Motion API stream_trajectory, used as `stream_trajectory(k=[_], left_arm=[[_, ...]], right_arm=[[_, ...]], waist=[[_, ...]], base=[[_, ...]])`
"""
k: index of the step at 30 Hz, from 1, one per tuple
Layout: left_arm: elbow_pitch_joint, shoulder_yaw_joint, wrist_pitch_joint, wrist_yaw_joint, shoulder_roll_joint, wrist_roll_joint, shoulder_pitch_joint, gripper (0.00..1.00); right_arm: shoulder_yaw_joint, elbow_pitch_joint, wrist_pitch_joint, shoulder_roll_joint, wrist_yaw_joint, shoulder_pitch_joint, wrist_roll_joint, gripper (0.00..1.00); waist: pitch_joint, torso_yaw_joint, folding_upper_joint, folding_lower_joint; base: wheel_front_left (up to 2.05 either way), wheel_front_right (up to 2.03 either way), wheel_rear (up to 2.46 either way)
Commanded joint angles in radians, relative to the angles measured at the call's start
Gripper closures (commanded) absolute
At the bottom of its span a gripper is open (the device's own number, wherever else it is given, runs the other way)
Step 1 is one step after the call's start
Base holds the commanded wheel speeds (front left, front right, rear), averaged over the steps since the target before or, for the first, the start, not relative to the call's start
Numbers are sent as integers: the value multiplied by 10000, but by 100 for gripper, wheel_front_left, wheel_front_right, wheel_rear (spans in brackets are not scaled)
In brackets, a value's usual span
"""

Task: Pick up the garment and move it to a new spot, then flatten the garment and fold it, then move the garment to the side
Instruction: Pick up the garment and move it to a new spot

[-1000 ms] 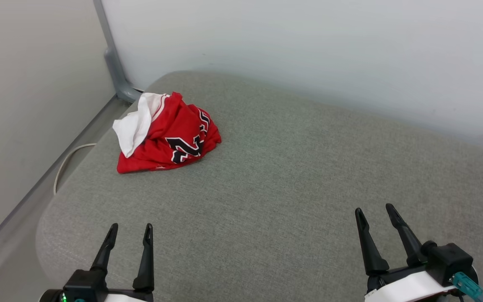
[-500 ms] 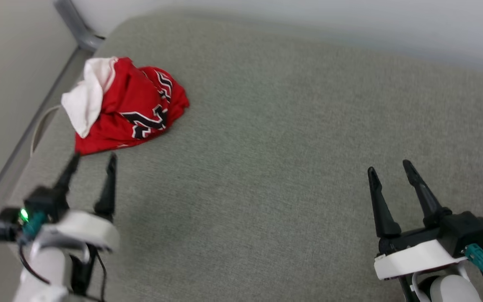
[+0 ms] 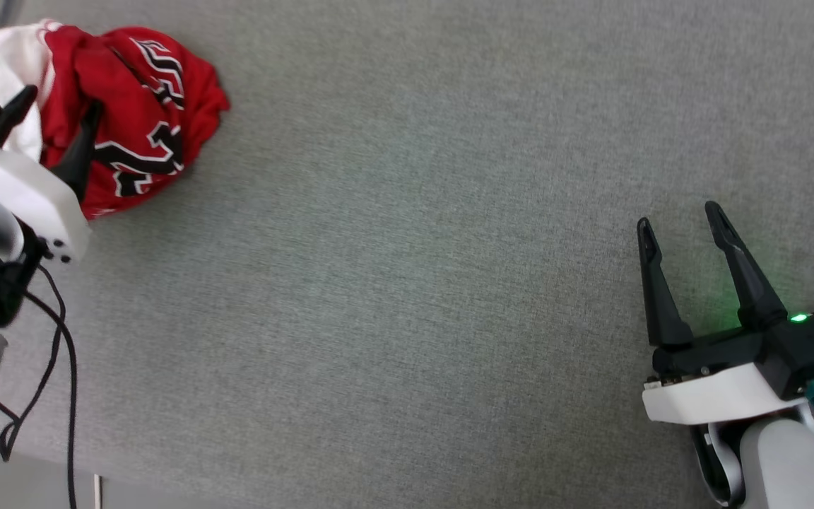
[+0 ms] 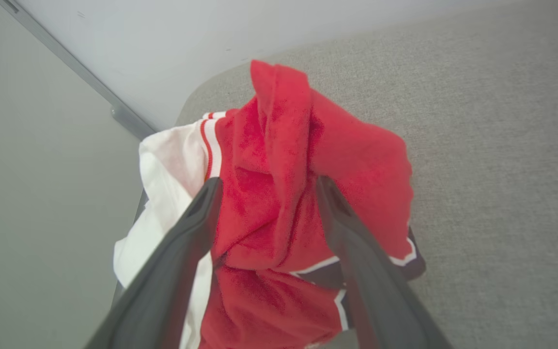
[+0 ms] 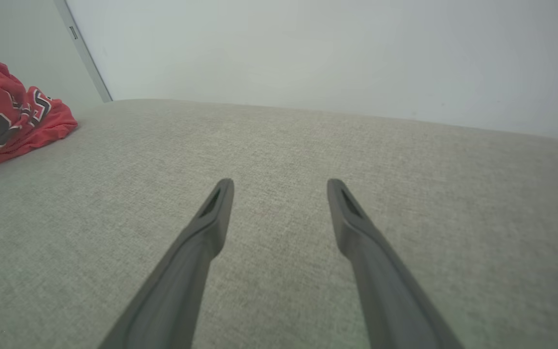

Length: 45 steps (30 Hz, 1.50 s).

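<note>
A grey fabric-covered cushion (image 3: 435, 297) spreads before me, its rounded far corner meeting a pale wall (image 4: 172, 43). On it lies a crumpled red garment (image 3: 135, 113) with a white sleeve and black, white-edged lettering, bunched near that far left corner.

The left gripper (image 3: 59, 100) was stretched forward at the far left, jaws spread wide, pointing up and slightly right. The right gripper (image 3: 679, 215) hovered at lower right, jaws equally parted, its pale forearm (image 3: 788, 459) below.
</note>
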Motion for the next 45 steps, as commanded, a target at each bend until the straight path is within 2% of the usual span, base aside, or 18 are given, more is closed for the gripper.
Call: stream_trajectory(k=[1,6,10,11,12,13,22,27,31,38,45], left_arm=[[140,-284,246,9,185,-319,-384,0],[736,-1232,1114,8,626,-1500,-1109,0],[1164,-1877,1345,8,750,-2213,-1283,0],[1252,-2037,1398,8,758,-2405,-1272,4],[1310,-2196,1372,8,774,-2569,-1276,58],[1389,-2303,1282,8,784,-2735,-1299,100],[2053,-2940,-272,9,1080,-3263,-1520,100],[2214,-2985,-1564,9,1400,-3105,-1568,100],[2019,-2863,-2212,27,1735,-2815,-1617,100],[189,-2352,-2477,374,2206,-2078,-1384,100],[-2020,-2120,-2487,734,2326,-1609,-1074,100]], right_arm=[[-36,-107,-24,-3,-9,-217,-118,0],[40,-188,-23,-4,-10,-358,-185,0],[70,-157,-20,-9,-12,-399,-250,0],[63,-150,-20,-11,-13,-400,-263,0],[55,-140,-17,-14,-13,-393,-274,0],[45,-122,-17,-14,-13,-381,-283,0],[117,125,-20,-14,-12,-359,-95,0],[266,339,-23,-8,-12,-187,66,0],[337,550,-23,-6,-10,-14,286,0],[412,790,-23,-6,-12,328,832,0],[509,921,-23,-3,-10,495,1233,0]], waist=[[554,-185,0,-2],[992,-321,0,-2],[1162,-410,0,-2],[1174,-426,0,-2],[1176,-440,0,-2],[1169,-448,0,-2],[487,-480,0,-2],[-405,-586,0,-2],[-1253,-709,0,-2],[-2518,-1077,0,-2],[-3168,-1689,0,-2]], base=[[0,0,0],[0,0,0],[0,0,0],[0,0,0],[0,0,0],[0,0,0],[0,0,0],[0,0,0],[0,0,0],[0,0,0],[0,0,0]])
